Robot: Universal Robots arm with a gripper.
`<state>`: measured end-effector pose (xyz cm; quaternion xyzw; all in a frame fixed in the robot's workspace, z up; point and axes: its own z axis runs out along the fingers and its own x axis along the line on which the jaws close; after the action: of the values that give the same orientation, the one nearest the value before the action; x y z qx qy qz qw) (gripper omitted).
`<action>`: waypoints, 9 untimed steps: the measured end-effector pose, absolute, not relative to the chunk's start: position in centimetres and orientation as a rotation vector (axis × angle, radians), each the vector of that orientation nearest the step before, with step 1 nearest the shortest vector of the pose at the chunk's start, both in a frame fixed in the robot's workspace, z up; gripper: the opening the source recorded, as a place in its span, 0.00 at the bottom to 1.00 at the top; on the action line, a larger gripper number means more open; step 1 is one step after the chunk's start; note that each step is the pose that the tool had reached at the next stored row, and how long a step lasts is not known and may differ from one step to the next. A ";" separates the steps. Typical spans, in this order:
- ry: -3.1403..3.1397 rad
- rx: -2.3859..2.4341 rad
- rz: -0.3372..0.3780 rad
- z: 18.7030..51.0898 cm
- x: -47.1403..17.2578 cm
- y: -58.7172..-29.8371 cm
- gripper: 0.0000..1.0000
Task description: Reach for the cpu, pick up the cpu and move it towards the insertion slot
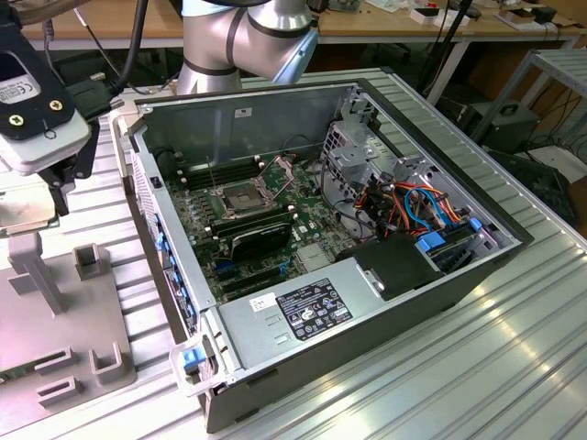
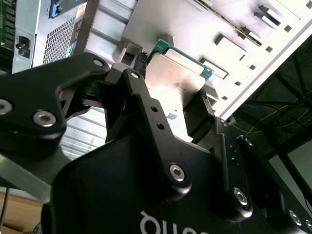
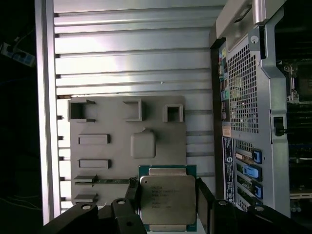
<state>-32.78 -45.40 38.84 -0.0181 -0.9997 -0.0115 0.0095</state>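
You have the case [image 1: 367,275] lying open on the table [image 1: 514,367], with the fixture plate [image 1: 55,339] beside it on the exterior view's left. Inside, the slot [image 1: 240,199] sits on the motherboard [image 1: 266,247], toward the arm's base [image 1: 229,46]. The power supply [image 1: 307,312] is at the near end; the cables [image 1: 413,206] lie to the exterior view's right of the board. In the first wrist view, the cpu [image 3: 167,199] sits between the gripper [image 3: 167,207] fingers [image 3: 202,204], above the plate's edge.
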 end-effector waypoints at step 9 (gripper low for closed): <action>-3.122 -0.057 -0.036 38.8 -29.9 -45.4 0.55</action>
<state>-29.86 -45.39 38.84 -0.0181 -0.9997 -0.0115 0.0095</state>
